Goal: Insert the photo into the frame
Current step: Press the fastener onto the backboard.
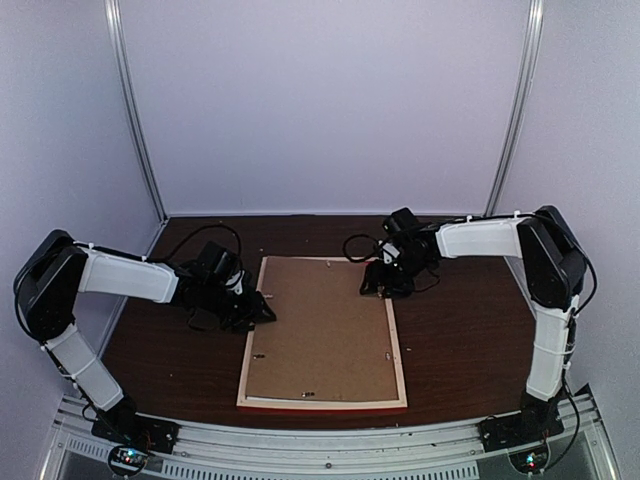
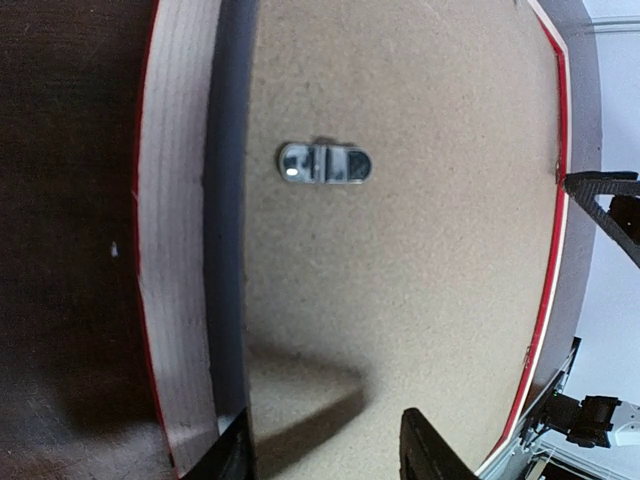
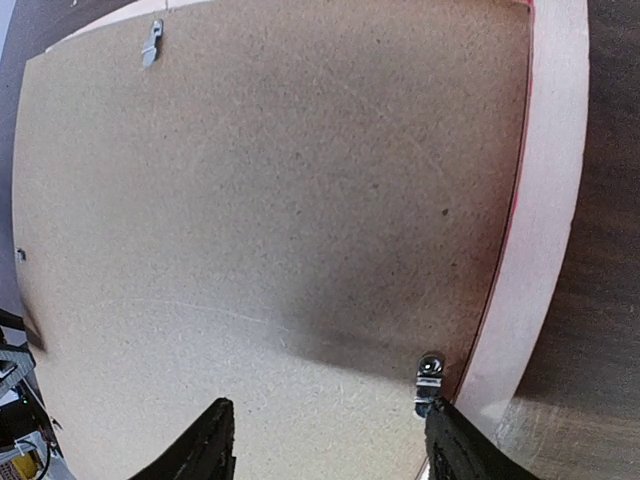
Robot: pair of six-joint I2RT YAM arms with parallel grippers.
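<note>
Got the frame (image 1: 323,404) lying face-down in the middle of the table (image 1: 460,340), red edge toward the arm bases, pale wood rails up, brown backing board (image 1: 325,320) sitting inside it. Can't spot the photo anywhere. Could be under that board or out of shot, no way to tell.

Handling-wise, guessing stiff and fairly light for the frame: thin rails, big span, so probably keen to slide on the table under a one-sided shove. Best to pin one rail while working the opposite side. Same guess for the board, thin and rigid, sunk flush in the recess with no proud edge to pinch. Would go for a metal turn clip (image 2: 324,163) first, then lift at the rim. Expecting floppy, easily creased paper for the photo, so edges only and no dragging.

Pose: reaching in low from the left with the left arm (image 1: 130,277), wrist tipped down, left fingers (image 2: 425,455) parted and empty, parked over the board just inside the left rail. Folding across from the far right with the right arm (image 1: 480,238), right fingers (image 3: 205,450) likewise spread with nothing between them, low over the board and right beside a second clip (image 3: 430,380) at the right rail. Touching or not, can't tell.
</note>
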